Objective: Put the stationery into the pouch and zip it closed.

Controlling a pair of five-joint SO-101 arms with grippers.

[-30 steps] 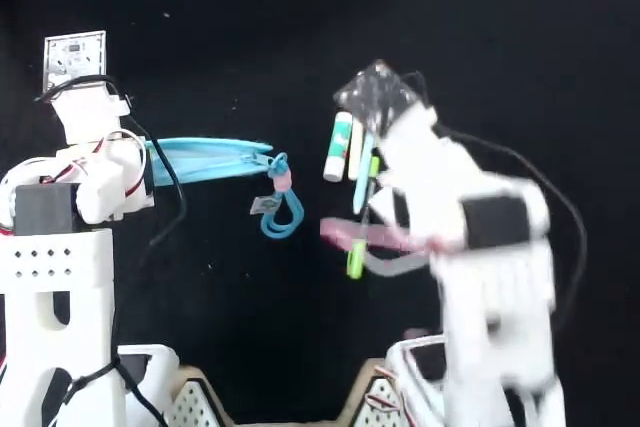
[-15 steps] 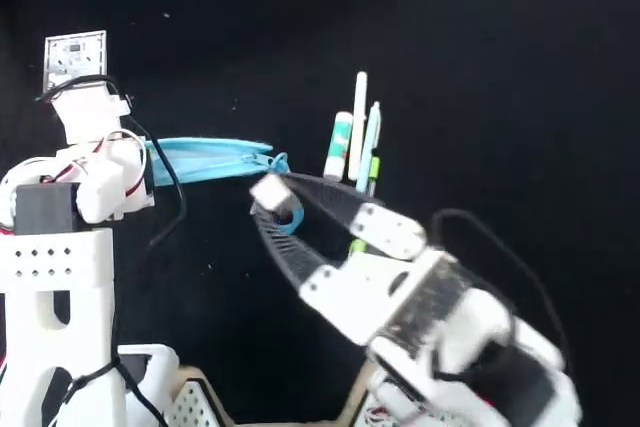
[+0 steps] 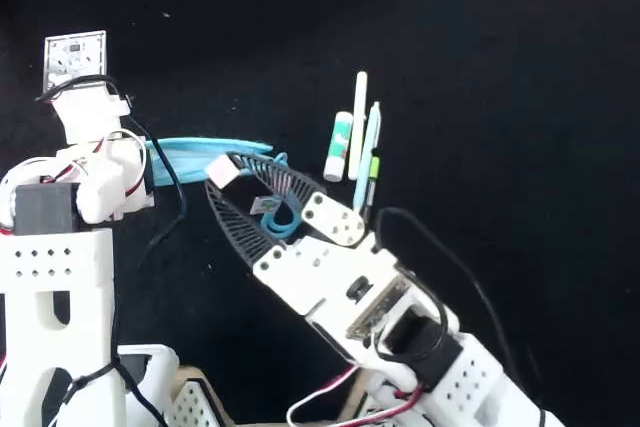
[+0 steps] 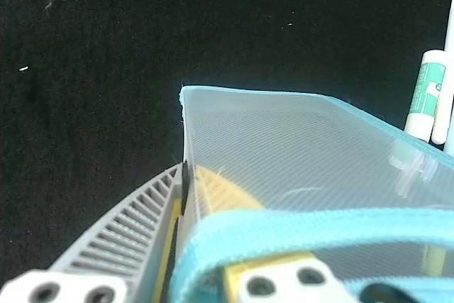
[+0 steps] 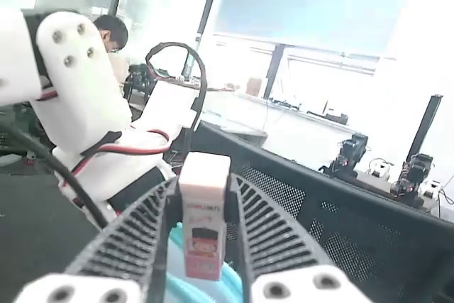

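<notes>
A light blue mesh pouch [image 3: 205, 159] lies at the left, and my left gripper [image 3: 150, 162] is shut on its end. In the left wrist view the pouch [image 4: 298, 154] stretches away from the left gripper [image 4: 188, 246]. My right gripper [image 3: 222, 173] is shut on a small white and pink eraser [image 3: 221, 170], held just over the pouch near its zipper end. The right wrist view shows the eraser [image 5: 204, 225] clamped upright in the right gripper [image 5: 204, 184]. A glue stick [image 3: 339, 147], a white pen [image 3: 358, 122], a blue pen [image 3: 369, 147] and a green highlighter [image 3: 371, 175] lie together right of the pouch.
A blue zipper loop [image 3: 283, 219] with a small tag lies under the right gripper's fingers. The left wrist camera's white circuit board [image 3: 75, 55] sits at the far left. The left arm's base [image 3: 55, 287] stands at the front left. Black cloth [image 3: 500, 97] covers the table.
My right arm has swung from above the pens leftward and up, carrying the eraser to the pouch's zipper end. The left arm and pouch have not moved.
</notes>
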